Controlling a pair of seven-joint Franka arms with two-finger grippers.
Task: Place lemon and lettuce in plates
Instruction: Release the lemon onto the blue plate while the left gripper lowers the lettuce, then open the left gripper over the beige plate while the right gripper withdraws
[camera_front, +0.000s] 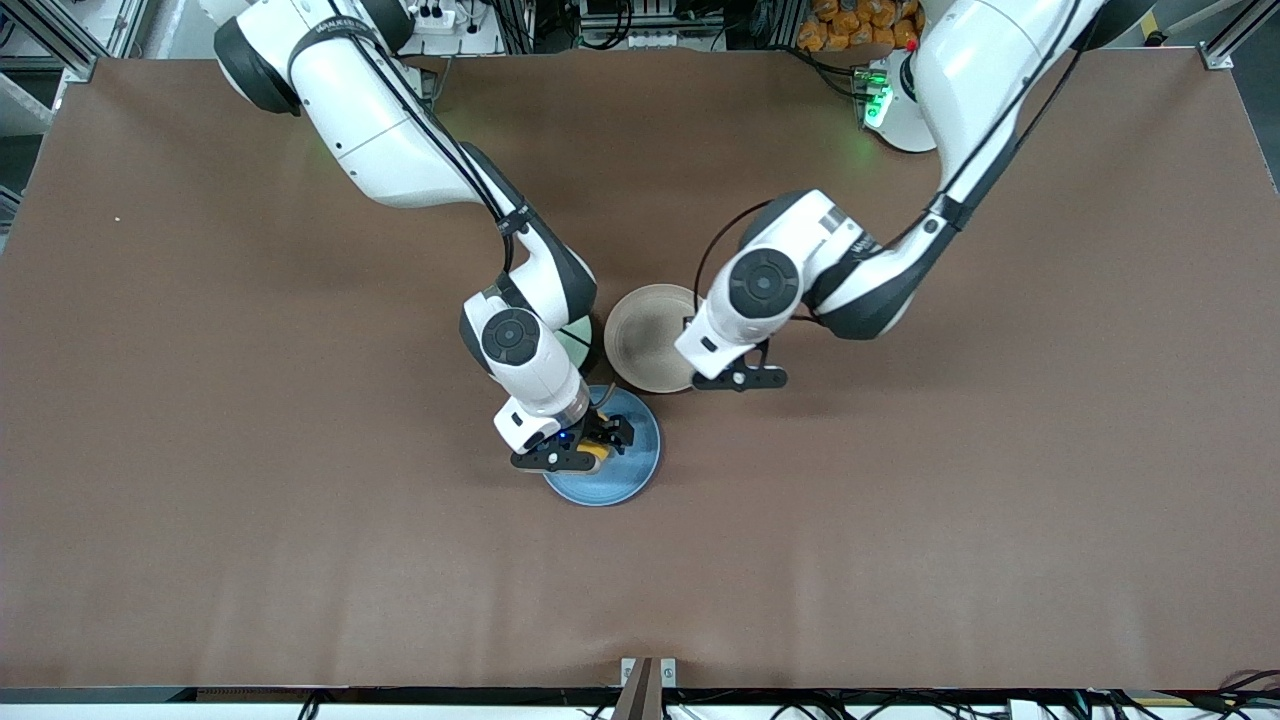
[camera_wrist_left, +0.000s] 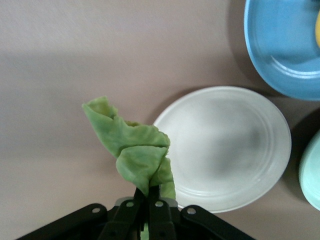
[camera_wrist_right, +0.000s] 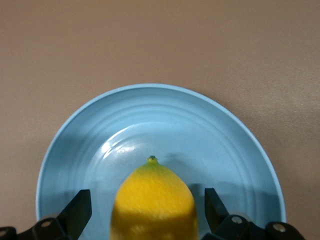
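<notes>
With its fingers spread around the lemon (camera_wrist_right: 154, 205) on the blue plate (camera_wrist_right: 75, 150), the right gripper (camera_front: 588, 447) is risking nudging it rolling, while the left gripper (camera_wrist_left: 145, 210), fingers pinching the lettuce (camera_wrist_left: 132, 150) by the beige plate (camera_wrist_left: 235, 145) edge, is risking dropping the leaf onto the tabletop (camera_front: 250, 550).

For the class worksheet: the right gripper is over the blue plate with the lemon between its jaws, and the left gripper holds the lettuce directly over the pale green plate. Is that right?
Not quite. The left wrist view shows the left gripper holding the lettuce at the edge of the beige-pink plate, not the pale green one. The rest stands: the right gripper is over the blue plate with the lemon between its jaws.
</notes>
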